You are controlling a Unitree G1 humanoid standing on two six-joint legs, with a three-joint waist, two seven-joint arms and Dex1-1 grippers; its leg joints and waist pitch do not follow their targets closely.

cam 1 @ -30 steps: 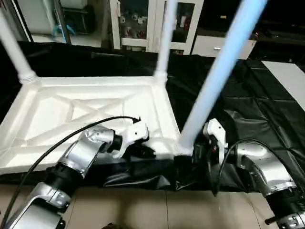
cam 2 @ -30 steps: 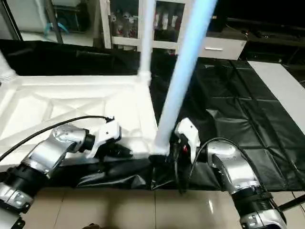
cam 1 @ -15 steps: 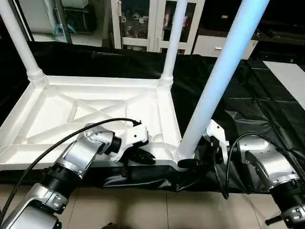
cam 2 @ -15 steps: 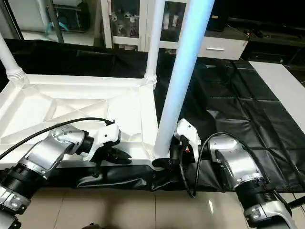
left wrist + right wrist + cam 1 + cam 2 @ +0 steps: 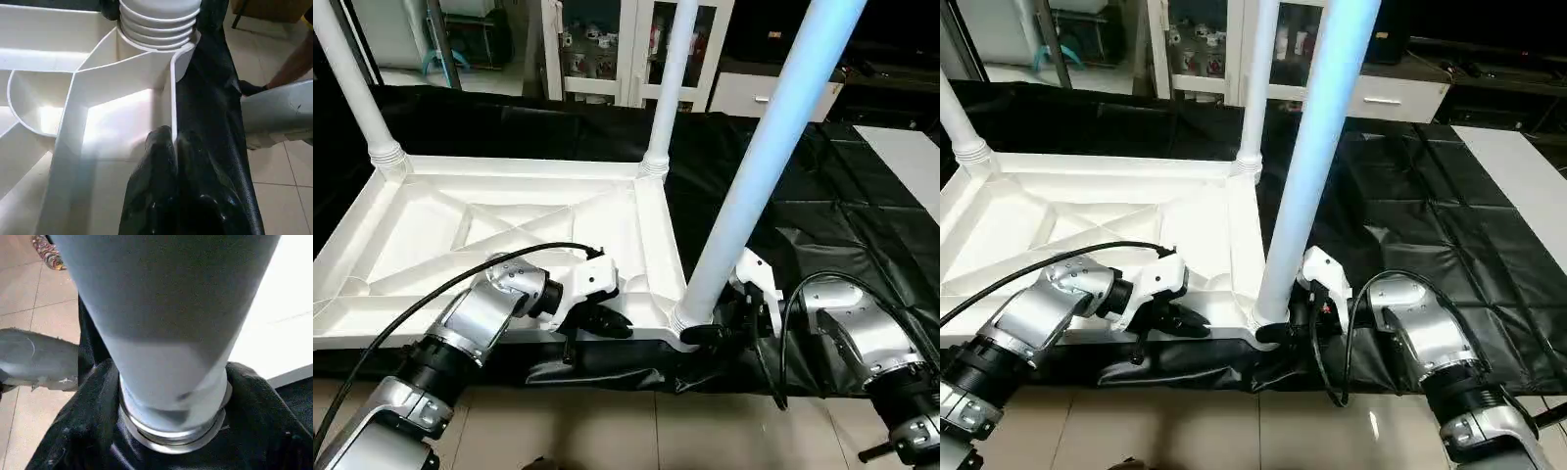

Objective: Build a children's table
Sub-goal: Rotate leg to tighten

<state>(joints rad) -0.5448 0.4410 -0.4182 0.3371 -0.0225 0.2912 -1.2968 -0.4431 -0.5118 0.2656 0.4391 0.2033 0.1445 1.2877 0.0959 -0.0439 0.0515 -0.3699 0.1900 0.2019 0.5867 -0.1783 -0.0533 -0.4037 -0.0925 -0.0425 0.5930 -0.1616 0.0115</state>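
While the large white plastic rectangular tabletop (image 5: pixel 509 245) lies ribbed side up on black sheeting (image 5: pixel 822 196), three white tube legs (image 5: pixel 759 166) upright, the left gripper (image 5: pixel 607 323) pinches its near rim and the right gripper (image 5: pixel 705 335) straddles the near-corner leg's base.

Tops of all three upright legs (image 5: pixel 773 147) cut off; near-left corner of table top (image 5: pixel 342 323) beyond left picture edge

Head cameras look down; wrist cameras closely face table (image 5: pixel 509 225) corner.
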